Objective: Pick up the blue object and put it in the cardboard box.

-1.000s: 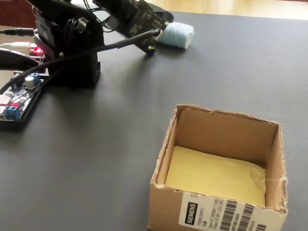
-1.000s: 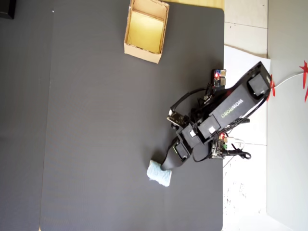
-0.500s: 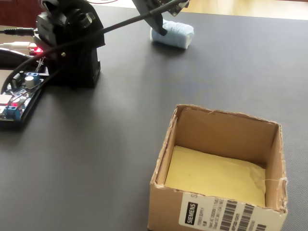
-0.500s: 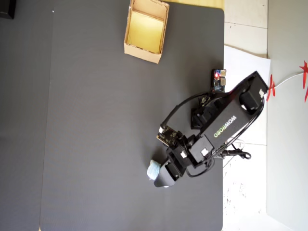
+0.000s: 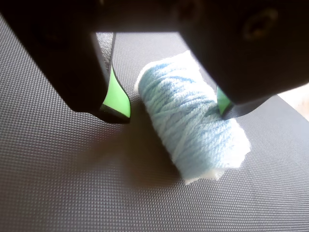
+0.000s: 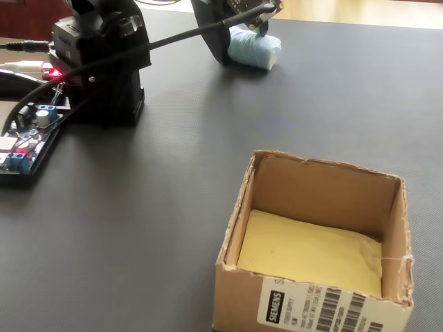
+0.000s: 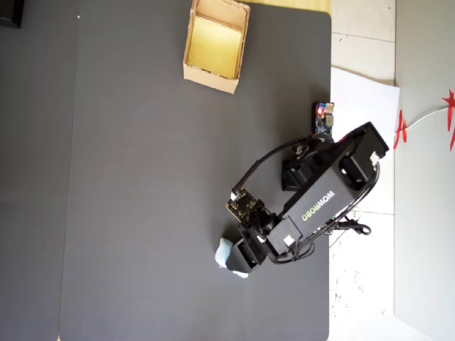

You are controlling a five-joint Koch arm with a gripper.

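The pale-blue, ridged yarn lump (image 5: 190, 116) lies on the dark textured desk (image 5: 63, 183), well apart from the tan cardboard box (image 6: 311, 315). My green-tipped fingers (image 5: 117, 99) straddle it, open; grasping comes next: close squarely.

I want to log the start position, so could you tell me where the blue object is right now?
The blue object lies on the dark mat between the open gripper's jaws in the wrist view; overhead, it is near the mat's lower right, far from the box.

In the wrist view the blue object (image 5: 193, 121) lies on the mat (image 5: 72, 183) between the fingers (image 5: 116, 99).
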